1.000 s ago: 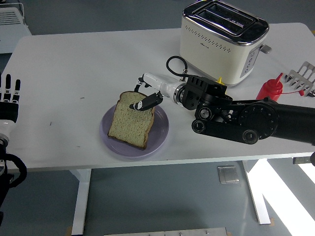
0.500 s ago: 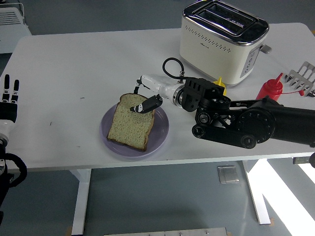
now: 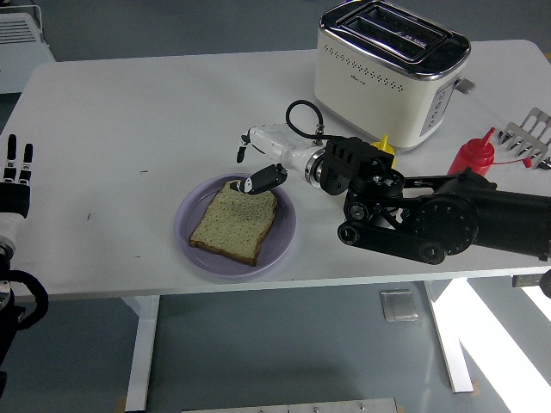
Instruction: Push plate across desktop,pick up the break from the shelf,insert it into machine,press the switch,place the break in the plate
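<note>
Reaching in from the right, the right hand [image 3: 261,163] has its white and black fingers [image 3: 263,179] loosely spread, holding nothing; one dark fingertip sits at the far edge of the slice of speckled brown-crusted bread [image 3: 233,221], though whether it touches cannot be told. That slice lies flat in the round lilac plate [image 3: 191,245], its near corner reaching toward the plate's rim. Behind the hand, a looped black cable arches over the wrist, and the bulky black right arm [image 3: 430,224] stretches away across the white desk [image 3: 112,146] to the picture's right edge. Beyond the arm stands the cream two-slot toaster with a chrome top [image 3: 392,70], its slots empty and a lever on its right end. A small yellow object [image 3: 385,144] peeks out between arm and toaster. Farther right stand a red squeeze bottle [image 3: 473,155] and a silvery wire rack [image 3: 527,138] at the desk's edge. The left hand [image 3: 15,176] rests at the picture's left edge, fingers straight and relaxed. Grey-blue floor surrounds the desk, with a bright patch of light at lower right.
</note>
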